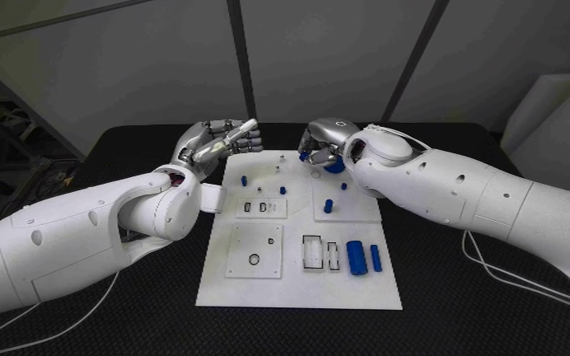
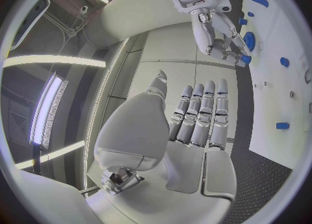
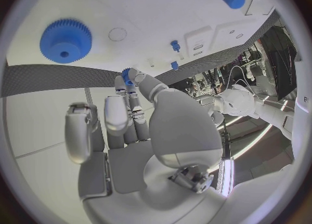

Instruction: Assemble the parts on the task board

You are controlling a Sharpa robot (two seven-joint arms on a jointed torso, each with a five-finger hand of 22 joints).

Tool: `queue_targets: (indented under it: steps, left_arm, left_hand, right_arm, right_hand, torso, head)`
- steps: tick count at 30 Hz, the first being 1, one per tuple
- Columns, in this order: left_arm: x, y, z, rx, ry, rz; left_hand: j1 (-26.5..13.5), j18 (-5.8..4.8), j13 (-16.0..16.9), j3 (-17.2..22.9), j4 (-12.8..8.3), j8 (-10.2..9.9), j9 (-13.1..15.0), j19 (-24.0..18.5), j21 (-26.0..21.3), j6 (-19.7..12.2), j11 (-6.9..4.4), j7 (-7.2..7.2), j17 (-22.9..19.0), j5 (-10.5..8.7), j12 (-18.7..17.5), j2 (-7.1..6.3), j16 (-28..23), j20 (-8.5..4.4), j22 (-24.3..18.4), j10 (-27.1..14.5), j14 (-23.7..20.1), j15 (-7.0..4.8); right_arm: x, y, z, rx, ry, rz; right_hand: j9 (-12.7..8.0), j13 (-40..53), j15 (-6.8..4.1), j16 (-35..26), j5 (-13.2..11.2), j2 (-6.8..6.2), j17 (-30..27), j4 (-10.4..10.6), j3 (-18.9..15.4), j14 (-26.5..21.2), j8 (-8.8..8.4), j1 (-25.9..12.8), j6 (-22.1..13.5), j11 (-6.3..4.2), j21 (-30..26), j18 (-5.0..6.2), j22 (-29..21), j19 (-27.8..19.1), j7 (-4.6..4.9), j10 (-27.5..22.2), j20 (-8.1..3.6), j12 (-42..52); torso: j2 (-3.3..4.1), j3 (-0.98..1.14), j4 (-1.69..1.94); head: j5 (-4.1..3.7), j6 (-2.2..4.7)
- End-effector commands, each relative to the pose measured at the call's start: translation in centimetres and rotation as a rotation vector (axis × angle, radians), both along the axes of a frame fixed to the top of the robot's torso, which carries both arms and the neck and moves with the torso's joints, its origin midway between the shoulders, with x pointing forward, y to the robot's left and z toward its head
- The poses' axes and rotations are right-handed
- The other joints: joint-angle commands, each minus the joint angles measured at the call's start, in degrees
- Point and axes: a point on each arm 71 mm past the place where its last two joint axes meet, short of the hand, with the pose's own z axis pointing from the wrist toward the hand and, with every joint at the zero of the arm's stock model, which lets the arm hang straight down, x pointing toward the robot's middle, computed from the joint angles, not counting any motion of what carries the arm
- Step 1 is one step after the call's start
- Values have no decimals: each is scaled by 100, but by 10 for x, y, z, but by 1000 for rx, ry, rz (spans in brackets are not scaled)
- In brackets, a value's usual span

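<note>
We start at the right hand (image 1: 327, 148), which sits in the upper centre of the head view over the far edge of the task board (image 1: 297, 290); in the right wrist view its thumb and a finger are pinched on a small blue part (image 3: 126, 73), the other fingers loosely apart, and we judge this fine pinch is used because the piece is small and must be steered into a seat on the board. In that same view a blue gear (image 3: 65, 39) lies on the board at the upper left, near the pinched piece, which may be where the hand is working. The left hand (image 1: 217, 143) hangs at the upper left of the board, fingers straight and together, holding nothing; we read it as parked off the board's edge to keep the work area free. Outward from there, two blue cylinders (image 1: 363, 258) lie side by side at the board's lower right, and small blue pegs (image 1: 329, 205) stand in the board's middle, so several parts appear not yet assembled.
</note>
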Motion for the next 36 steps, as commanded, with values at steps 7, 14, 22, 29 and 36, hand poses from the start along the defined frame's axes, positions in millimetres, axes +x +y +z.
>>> queue_targets:
  steps: [7, 14, 22, 29, 36]
  left_arm:
    - [0, -4, 3, -5, -18, -17]
    - [1, -4, 6, -5, -26, -14]
    - [1, -5, 9, -5, -33, -14]
    - [2, -5, 11, -6, -38, -15]
    - [2, -6, 14, -7, -42, -19]
  left_hand:
    - [-35, -87, -7, -5, -38, -40, -10, 27, 21, -35, 37, 88, -6, 17, -33, 16, -26, 14, -11, 7, 12, 47]
    - [-35, -87, -7, -5, -38, -40, -10, 27, 21, -35, 37, 88, -6, 17, -33, 16, -26, 14, -11, 7, 12, 47]
    - [-35, -87, -7, -5, -38, -40, -10, 27, 21, -35, 37, 88, -6, 17, -33, 16, -26, 14, -11, 7, 12, 47]
    - [-35, -86, -7, -7, -47, -44, -13, 26, 21, -37, 38, 90, -6, 18, -39, 20, -31, 15, -13, 6, 15, 47]
    - [-35, -86, -7, -7, -47, -44, -13, 26, 21, -37, 38, 90, -6, 18, -39, 20, -31, 15, -13, 6, 15, 47]
  right_arm:
    - [10, 18, 1, 43, -33, 15]
    - [13, 26, 0, 45, -35, 13]
    - [14, 31, 0, 47, -37, 17]
    - [16, 36, -1, 43, -32, 19]
    - [19, 39, -3, 31, -20, 13]
  right_hand:
    - [5, -14, -22, 36, -18, -28, 12, 28, 67, 74, -22, -39, 10, 22, 59, -125, 635, 92, 10, -14, -31, -25]
    - [6, -16, -21, 42, -19, -36, 18, 32, 72, 74, -26, -45, 6, 24, 60, -125, 636, 91, 11, -21, -30, -26]
    - [6, -18, -18, 41, -19, -42, 14, 39, 79, 73, -33, -54, 2, 28, 58, -124, 632, 88, 14, -31, -29, -26]
    - [7, -23, -14, 34, -22, -62, -4, 51, 90, 68, -44, -73, -9, 34, 51, -120, 612, 75, 19, -51, -25, -26]
    - [7, -39, 0, 38, -43, -115, -10, 64, 125, 62, -66, -93, -41, 51, 43, -115, 591, 59, 31, -120, -14, -30]
  torso:
    - [36, -3, 12]
    - [71, -16, 33]
    - [87, -23, 40]
    - [87, -24, 48]
    - [86, -21, 46]
  head:
    - [44, 16]
    - [38, 37]
    - [48, 45]
    - [55, 34]
    - [69, 31]
